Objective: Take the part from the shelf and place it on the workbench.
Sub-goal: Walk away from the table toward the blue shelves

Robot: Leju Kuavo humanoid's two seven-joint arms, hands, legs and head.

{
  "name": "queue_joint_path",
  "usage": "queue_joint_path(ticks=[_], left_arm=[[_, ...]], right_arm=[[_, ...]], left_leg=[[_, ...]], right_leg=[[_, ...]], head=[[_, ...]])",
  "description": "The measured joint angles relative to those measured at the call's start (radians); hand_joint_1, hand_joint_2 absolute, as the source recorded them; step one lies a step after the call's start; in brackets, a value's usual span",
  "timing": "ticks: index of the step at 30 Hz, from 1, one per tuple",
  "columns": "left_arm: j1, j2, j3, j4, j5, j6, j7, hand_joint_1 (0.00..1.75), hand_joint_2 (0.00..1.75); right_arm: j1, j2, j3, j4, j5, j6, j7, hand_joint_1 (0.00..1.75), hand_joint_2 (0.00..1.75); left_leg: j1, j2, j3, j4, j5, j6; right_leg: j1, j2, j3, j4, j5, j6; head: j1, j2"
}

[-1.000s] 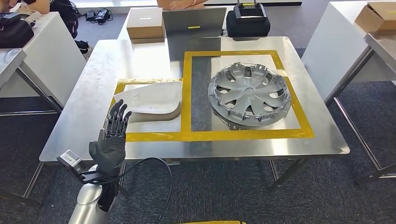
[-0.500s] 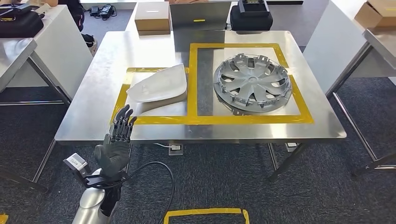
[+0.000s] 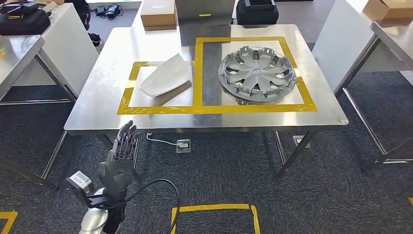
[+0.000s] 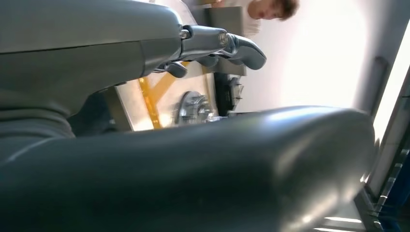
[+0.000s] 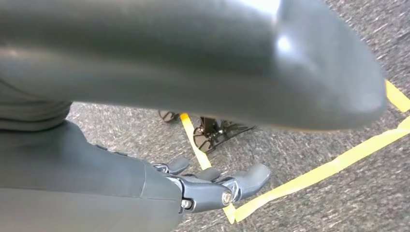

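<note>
A: Where is the white part (image 3: 164, 79) from the left hand (image 3: 119, 161)?

B: Ahead on the counter (image 3: 97, 105), inside the smaller yellow frame, well apart from the hand; its long axis runs diagonally.

A: And the hands?

B: Left raised, fingers spread, holding nothing. Right hand (image 5: 212, 186) hangs over the floor, loosely spread and empty, so the left looks nearer.

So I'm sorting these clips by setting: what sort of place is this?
Probably a robot test lab or workshop: a steel workbench marked off with yellow tape, car parts on it, a wheel cover and a white part, and grey carpet with taped floor marks.
</note>
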Motion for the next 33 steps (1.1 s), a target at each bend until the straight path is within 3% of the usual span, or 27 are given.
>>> queue_joint_path(ticks=[1, 3, 4, 5, 6, 8, 9, 10, 11, 12, 14, 15, 16, 18, 19, 20, 23, 24, 25, 26, 28, 30, 31, 33], left_arm=[[0.006, 0.001, 0.0, -0.002, -0.002, 0.005, 0.0, 0.0, 0.0], [0.02, 0.004, 0.0, -0.001, -0.004, 0.013, 0.0, 0.0, 0.0], [0.026, 0.006, 0.0, 0.0, -0.005, 0.016, 0.0, 0.0, 0.0], [0.033, 0.007, 0.001, 0.002, -0.006, 0.018, 0.0, 0.0, 0.0], [0.04, 0.008, 0.001, 0.005, -0.006, 0.019, 0.001, 0.0, 0.0], [0.056, 0.011, 0.001, 0.015, -0.01, 0.021, 0.008, 0.0, 0.0], [0.064, 0.012, 0.001, 0.022, -0.015, 0.023, 0.013, 0.0, 0.0], [0.07, 0.013, 0.001, 0.03, -0.02, 0.027, 0.019, 0.0, 0.0], [0.075, 0.014, 0.001, 0.04, -0.026, 0.032, 0.025, 0.0, 0.0], [0.078, 0.015, 0.001, 0.052, -0.034, 0.039, 0.032, 0.0, 0.0], [0.083, 0.016, 0.001, 0.087, -0.054, 0.061, 0.048, 0.0, 0.0], [0.086, 0.016, 0.001, 0.111, -0.065, 0.074, 0.05, 0.0, 0.0], [0.09, 0.017, 0.002, 0.138, -0.074, 0.084, 0.048, 0.0, 0.0], [0.094, 0.018, 0.002, 0.211, -0.089, 0.1, 0.038, 0.0, 0.0], [0.095, 0.018, 0.003, 0.256, -0.098, 0.11, 0.036, 0.0, 0.0], [0.093, 0.019, 0.005, 0.306, -0.107, 0.122, 0.035, 0.0, 0.0], [0.065, 0.025, 0.018, 0.506, -0.138, 0.173, 0.027, 0.0, 0.0], [0.05, 0.028, 0.025, 0.589, -0.146, 0.194, 0.023, 0.0, 0.0], [0.036, 0.033, 0.033, 0.672, -0.153, 0.216, 0.021, 0.0, 0.0], [0.023, 0.038, 0.041, 0.751, -0.158, 0.236, 0.023, 0.0, 0.0], [0.0, 0.051, 0.056, 0.888, -0.164, 0.274, 0.043, 0.0, 0.0], [-0.016, 0.062, 0.07, 1.006, -0.171, 0.306, 0.096, 0.0, 0.0], [-0.02, 0.067, 0.075, 1.057, -0.175, 0.317, 0.139, 0.0, 0.0], [-0.022, 0.074, 0.082, 1.143, -0.18, 0.329, 0.251, 0.0, 0.0]], right_arm=[[0.0, 0.003, 0.004, 0.0, 0.003, 0.0, -0.003, 0.0, 0.0], [0.001, 0.007, 0.011, 0.0, 0.01, 0.0, -0.006, 0.0, 0.0], [0.002, 0.009, 0.014, 0.0, 0.012, 0.0, -0.004, 0.0, 0.0], [0.003, 0.011, 0.016, 0.001, 0.014, 0.0, -0.003, 0.0, 0.0], [0.003, 0.014, 0.018, 0.002, 0.015, 0.0, -0.001, 0.0, 0.0], [0.002, 0.019, 0.02, 0.005, 0.017, 0.001, 0.005, 0.0, 0.0], [0.002, 0.02, 0.02, 0.005, 0.018, 0.002, 0.009, 0.0, 0.0], [0.002, 0.021, 0.02, 0.006, 0.019, 0.002, 0.015, 0.0, 0.0], [0.002, 0.022, 0.02, 0.006, 0.021, 0.001, 0.023, 0.0, 0.0], [0.001, 0.023, 0.021, 0.006, 0.023, 0.001, 0.032, 0.0, 0.0], [-0.002, 0.026, 0.025, 0.006, 0.027, 0.0, 0.048, 0.0, 0.0], [-0.004, 0.029, 0.028, 0.006, 0.029, 0.0, 0.052, 0.0, 0.0], [-0.005, 0.032, 0.031, 0.007, 0.03, 0.0, 0.054, 0.0, 0.0], [-0.004, 0.04, 0.036, 0.008, 0.035, 0.0, 0.056, 0.0, 0.0], [-0.004, 0.043, 0.039, 0.009, 0.038, 0.0, 0.055, 0.0, 0.0], [-0.005, 0.046, 0.04, 0.009, 0.041, 0.0, 0.054, 0.0, 0.0], [-0.005, 0.054, 0.043, 0.01, 0.046, 0.0, 0.05, 0.0, 0.0], [-0.005, 0.056, 0.044, 0.01, 0.048, 0.0, 0.05, 0.0, 0.0], [-0.005, 0.058, 0.045, 0.01, 0.05, 0.0, 0.05, 0.0, 0.0], [-0.005, 0.06, 0.047, 0.011, 0.053, 0.0, 0.05, 0.0, 0.0], [-0.005, 0.062, 0.052, 0.012, 0.059, 0.0, 0.05, 0.0, 0.0], [-0.006, 0.064, 0.06, 0.013, 0.064, 0.0, 0.05, 0.0, 0.0], [-0.007, 0.064, 0.063, 0.013, 0.065, 0.0, 0.05, 0.0, 0.0], [-0.005, 0.064, 0.067, 0.013, 0.068, 0.0, 0.05, 0.0, 0.0]], left_leg=[[-0.003, 0.0, 0.01, -0.023, -0.006, 0.006], [-0.004, 0.001, -0.004, -0.029, 0.01, 0.022], [-0.002, 0.002, -0.014, -0.03, 0.021, 0.03], [0.0, 0.003, -0.027, -0.032, 0.034, 0.038], [0.001, 0.004, -0.043, -0.032, 0.048, 0.043], [0.001, 0.005, -0.076, -0.03, 0.074, 0.047], [0.001, 0.005, -0.093, -0.028, 0.086, 0.046], [0.001, 0.006, -0.11, -0.024, 0.097, 0.045], [0.002, 0.006, -0.128, -0.019, 0.108, 0.042], [0.002, 0.005, -0.145, -0.013, 0.118, 0.039], [0.001, 0.004, -0.17, -0.002, 0.134, 0.029], [0.0, 0.004, -0.176, 0.001, 0.142, 0.023], [0.0, 0.005, -0.179, 0.001, 0.151, 0.016], [0.002, 0.005, -0.179, -0.004, 0.166, 0.003], [0.004, 0.005, -0.184, 0.001, 0.156, -0.003], [0.006, 0.004, -0.192, 0.022, 0.127, -0.009], [0.008, 0.003, -0.237, 0.189, -0.017, -0.022], [0.008, 0.003, -0.244, 0.245, -0.039, -0.024], [0.008, 0.003, -0.238, 0.276, -0.036, -0.025], [0.009, 0.003, -0.215, 0.274, -0.015, -0.024], [0.008, 0.003, -0.12, 0.171, 0.026, -0.017], [0.005, 0.003, -0.025, 0.031, 0.015, -0.006], [0.002, 0.002, -0.003, -0.01, 0.004, 0.0], [-0.001, 0.002, -0.007, -0.024, 0.01, 0.014]], right_leg=[[-0.001, 0.0, -0.001, -0.002, 0.009, 0.006], [-0.004, 0.002, -0.006, -0.004, 0.021, 0.02], [-0.004, 0.004, -0.014, 0.006, 0.006, 0.026], [-0.005, 0.005, -0.026, 0.032, -0.028, 0.032], [-0.007, 0.006, -0.041, 0.08, -0.081, 0.036], [-0.008, 0.007, -0.068, 0.206, -0.178, 0.044], [-0.008, 0.007, -0.071, 0.256, -0.194, 0.046], [-0.008, 0.007, -0.06, 0.28, -0.184, 0.047], [-0.009, 0.007, -0.033, 0.27, -0.158, 0.047], [-0.009, 0.007, 0.013, 0.225, -0.132, 0.047], [-0.008, 0.009, 0.123, 0.083, -0.13, 0.039], [-0.006, 0.01, 0.158, 0.027, -0.143, 0.032], [-0.003, 0.011, 0.173, -0.004, -0.155, 0.024], [-0.001, 0.01, 0.165, -0.015, -0.145, 0.006], [-0.002, 0.007, 0.157, -0.015, -0.134, -0.004], [-0.003, 0.004, 0.148, -0.017, -0.122, -0.012], [-0.003, 0.001, 0.107, -0.017, -0.087, -0.022], [-0.002, 0.0, 0.091, -0.015, -0.075, -0.021], [-0.002, 0.0, 0.074, -0.013, -0.064, -0.02], [-0.001, 0.0, 0.058, -0.01, -0.053, -0.019], [-0.001, 0.0, 0.031, -0.004, -0.035, -0.013], [0.001, 0.0, 0.018, 0.001, -0.019, -0.003], [0.001, 0.0, 0.016, 0.001, -0.01, 0.003], [0.001, 0.001, 0.013, -0.003, 0.006, 0.016]], head=[[0.0, 0.0], [-0.002, 0.0], [-0.001, 0.0], [0.001, 0.0], [0.003, 0.0], [0.007, 0.0], [0.008, 0.0], [0.009, 0.0], [0.009, 0.0], [0.01, 0.0], [0.01, 0.0], [0.01, 0.0], [0.01, 0.0], [0.009, 0.0], [0.009, 0.0], [0.007, 0.0], [0.001, 0.0], [0.001, 0.0], [0.0, 0.0], [0.0, 0.0], [-0.002, 0.0], [-0.002, 0.0], [-0.002, 0.0], [-0.003, 0.0]])
